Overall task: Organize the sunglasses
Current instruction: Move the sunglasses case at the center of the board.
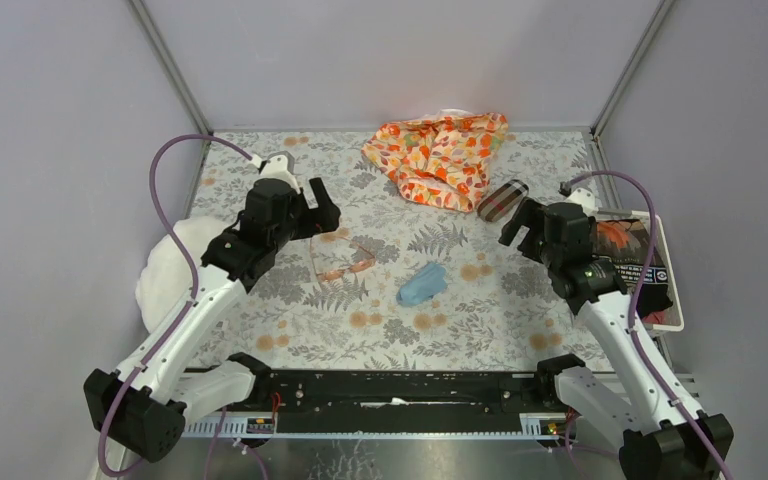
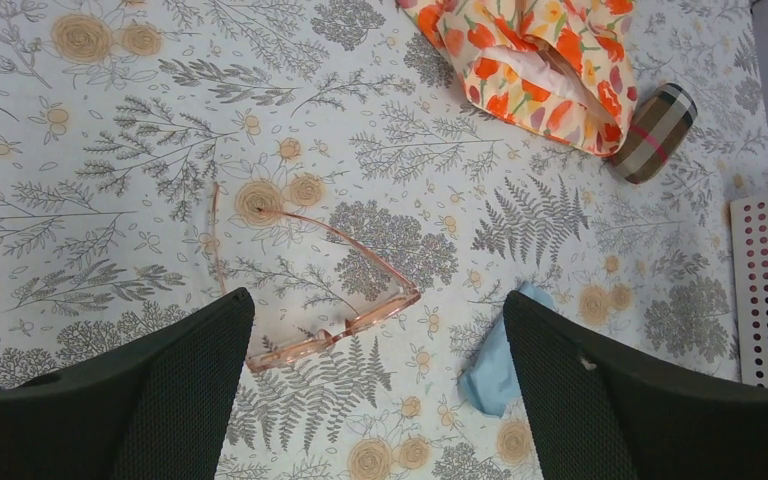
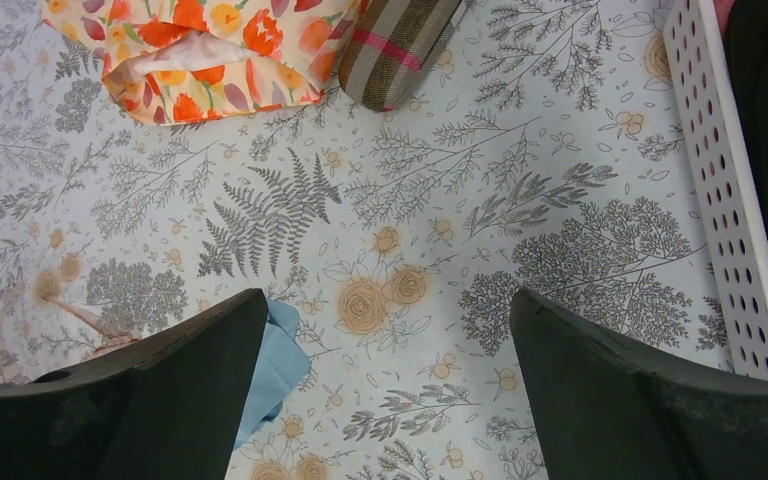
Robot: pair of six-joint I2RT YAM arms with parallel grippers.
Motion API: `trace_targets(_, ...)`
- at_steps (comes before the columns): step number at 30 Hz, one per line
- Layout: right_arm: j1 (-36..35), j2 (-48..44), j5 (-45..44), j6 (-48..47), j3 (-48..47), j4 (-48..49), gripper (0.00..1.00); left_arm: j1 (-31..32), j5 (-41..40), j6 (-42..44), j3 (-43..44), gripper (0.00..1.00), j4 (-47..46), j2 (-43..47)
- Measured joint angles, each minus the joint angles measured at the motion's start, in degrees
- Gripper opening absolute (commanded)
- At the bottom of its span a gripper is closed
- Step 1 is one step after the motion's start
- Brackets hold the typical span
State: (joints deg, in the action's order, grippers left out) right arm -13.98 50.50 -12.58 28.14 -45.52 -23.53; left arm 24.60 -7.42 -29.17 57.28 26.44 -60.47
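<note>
Both arms reach out over the table, wrists tipped down. The left gripper hangs over the sunglasses, fingers spread wide and holding nothing. The right gripper sits near the plaid case, also wide and empty. The sunglasses lie unfolded, mid-table, left of the blue cloth.

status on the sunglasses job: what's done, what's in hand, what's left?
Done: nothing visible. The sunglasses lie on the tablecloth with arms unfolded, apart from the plaid case beside the floral pouch. In hand: nothing is held; the left gripper is open above the sunglasses, the right gripper open over the tablecloth near the case. Left: likely the whole job, grasping, folding and putting them away.
</note>
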Motion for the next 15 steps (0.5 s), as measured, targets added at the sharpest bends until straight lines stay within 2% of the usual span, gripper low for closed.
trace_targets(10,0.00,2.99,-0.04,0.04,0.07,0.57,1.00,0.00,-1.57,0.20,-0.26,0.99,-0.20,-0.37)
trace_targets(15,0.00,3.67,-0.02,0.24,0.07,0.74,1.00,0.04,0.11,1.73,-0.61,0.99,-0.63,-1.73)
